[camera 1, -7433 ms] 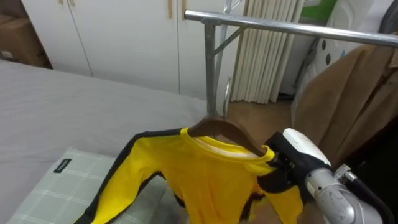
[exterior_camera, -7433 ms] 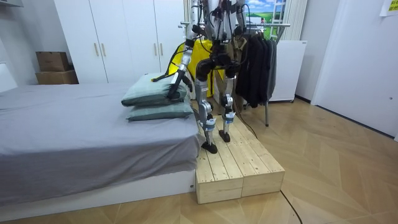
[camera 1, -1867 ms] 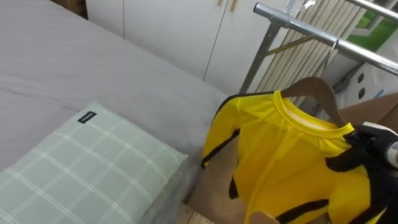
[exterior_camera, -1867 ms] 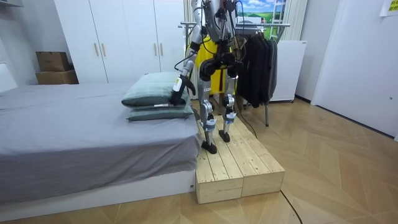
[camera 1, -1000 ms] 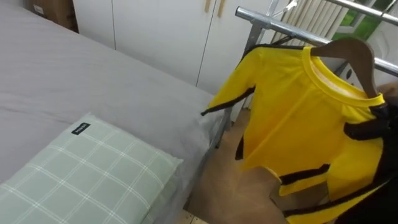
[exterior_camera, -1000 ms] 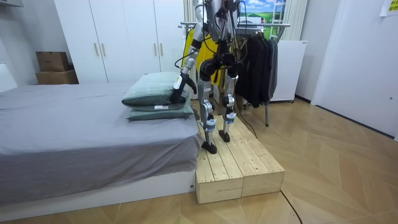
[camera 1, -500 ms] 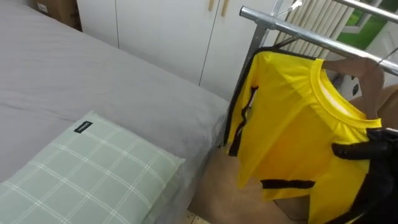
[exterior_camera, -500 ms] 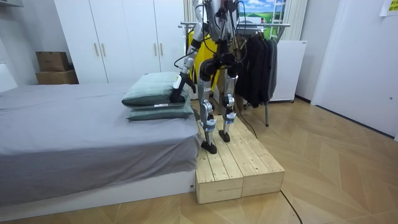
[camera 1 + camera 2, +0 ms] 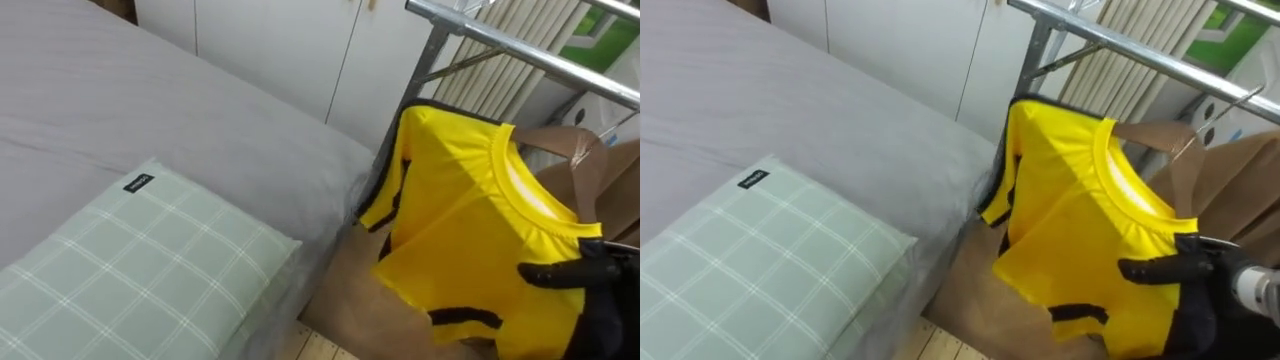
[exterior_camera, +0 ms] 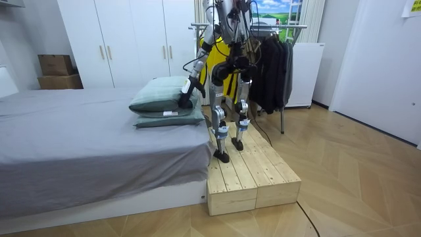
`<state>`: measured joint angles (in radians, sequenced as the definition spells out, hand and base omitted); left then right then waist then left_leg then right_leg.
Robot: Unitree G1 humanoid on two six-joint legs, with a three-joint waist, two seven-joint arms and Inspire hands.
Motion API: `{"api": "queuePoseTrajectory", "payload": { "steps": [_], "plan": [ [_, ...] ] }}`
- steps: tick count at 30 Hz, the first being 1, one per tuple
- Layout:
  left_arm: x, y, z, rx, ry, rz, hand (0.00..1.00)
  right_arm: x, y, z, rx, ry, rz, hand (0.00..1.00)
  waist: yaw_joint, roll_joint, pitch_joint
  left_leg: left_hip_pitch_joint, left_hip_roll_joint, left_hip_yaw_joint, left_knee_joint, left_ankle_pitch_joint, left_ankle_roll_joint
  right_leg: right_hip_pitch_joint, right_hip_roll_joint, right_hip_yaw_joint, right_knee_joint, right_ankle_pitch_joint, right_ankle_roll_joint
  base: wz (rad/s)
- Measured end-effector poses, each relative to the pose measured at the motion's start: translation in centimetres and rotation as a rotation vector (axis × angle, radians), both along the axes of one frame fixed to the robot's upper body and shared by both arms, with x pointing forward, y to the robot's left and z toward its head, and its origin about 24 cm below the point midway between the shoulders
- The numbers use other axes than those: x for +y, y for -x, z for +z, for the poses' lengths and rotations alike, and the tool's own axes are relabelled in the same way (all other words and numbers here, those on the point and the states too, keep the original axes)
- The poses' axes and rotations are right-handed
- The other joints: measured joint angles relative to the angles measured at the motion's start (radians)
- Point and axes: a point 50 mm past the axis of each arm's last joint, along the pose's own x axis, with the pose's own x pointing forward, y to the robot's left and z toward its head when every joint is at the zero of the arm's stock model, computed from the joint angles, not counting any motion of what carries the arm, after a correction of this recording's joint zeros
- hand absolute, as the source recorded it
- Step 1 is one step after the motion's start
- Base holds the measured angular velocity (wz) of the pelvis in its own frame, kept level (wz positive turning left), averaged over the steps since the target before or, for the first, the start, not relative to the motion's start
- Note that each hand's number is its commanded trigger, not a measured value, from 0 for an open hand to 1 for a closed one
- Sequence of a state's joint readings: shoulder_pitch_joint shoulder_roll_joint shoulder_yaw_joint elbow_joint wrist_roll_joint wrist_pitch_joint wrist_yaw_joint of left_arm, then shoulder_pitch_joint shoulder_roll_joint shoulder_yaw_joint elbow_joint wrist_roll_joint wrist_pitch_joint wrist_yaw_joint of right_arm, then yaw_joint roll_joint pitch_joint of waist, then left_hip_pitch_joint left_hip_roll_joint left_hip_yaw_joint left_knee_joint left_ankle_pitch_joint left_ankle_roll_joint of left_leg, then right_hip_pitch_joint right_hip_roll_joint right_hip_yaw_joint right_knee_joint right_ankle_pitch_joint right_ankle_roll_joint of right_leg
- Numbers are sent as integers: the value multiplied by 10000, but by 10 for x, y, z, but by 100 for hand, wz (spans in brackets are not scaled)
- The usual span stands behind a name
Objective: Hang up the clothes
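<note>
1 yellow shirt [image 9: 470, 230] is the task's thing at this moment, and it sits on 1 wooden hanger [image 9: 555, 143], in the air just below the 1 metal rail [image 9: 500, 45] of the clothes rack, beside the corner of the bed [image 9: 150, 110]. The right robot hand [image 9: 570, 272] has its dark fingers closed on the shirt's shoulder, where the end of the hanger seems to lie under the cloth, so it carries both together. The left robot hand [image 10: 187, 99] hangs low next to the pillows in the room view; how it is closed I cannot tell. I judge the step in hand to be the hanging itself: the wire hook is near the rail but looks not yet over it. The next move calls for lifting the hanger until the hook passes above the rail, then lowering it and letting go only when the rail bears the weight. On the rack there is 1 brown garment [image 9: 610, 190] just beside the shirt, and some dark clothes [image 10: 273, 72] further along, too close together to count. On the bed lie 2 pillows, 1 upper [image 10: 161, 92] and 1 lower [image 10: 168, 118]. The robot stands on 1 wooden platform [image 10: 253, 178].
</note>
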<state>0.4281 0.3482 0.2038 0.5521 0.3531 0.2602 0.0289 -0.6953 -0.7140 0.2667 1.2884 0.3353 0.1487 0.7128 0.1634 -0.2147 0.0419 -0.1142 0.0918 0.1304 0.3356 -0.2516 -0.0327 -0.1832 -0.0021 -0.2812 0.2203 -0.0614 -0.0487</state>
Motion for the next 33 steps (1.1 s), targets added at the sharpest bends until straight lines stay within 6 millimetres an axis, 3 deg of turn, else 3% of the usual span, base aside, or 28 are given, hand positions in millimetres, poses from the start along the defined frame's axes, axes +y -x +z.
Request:
{"api": "queuePoseTrajectory", "payload": {
  "steps": [12,27,33],
  "plan": [
    [4,-4,4,-242,-4,69,0,4,5,-8,1468,1111,1181,100,105,-261,-1,-15,15,46,56,0,-2,-5,21,40,-10,39,-25,0],
    [2,-9,6,-299,-32,-149,0,9,8,-14,1780,883,1561,100,301,-254,6,1,38,84,128,-3,-5,12,27,32,-7,92,-55,-1],
    [2,-9,7,-347,-21,-79,0,5,9,-14,2114,1775,1656,100,314,-291,12,21,13,51,71,8,-13,20,19,31,-12,92,-55,1]
  ]
}}
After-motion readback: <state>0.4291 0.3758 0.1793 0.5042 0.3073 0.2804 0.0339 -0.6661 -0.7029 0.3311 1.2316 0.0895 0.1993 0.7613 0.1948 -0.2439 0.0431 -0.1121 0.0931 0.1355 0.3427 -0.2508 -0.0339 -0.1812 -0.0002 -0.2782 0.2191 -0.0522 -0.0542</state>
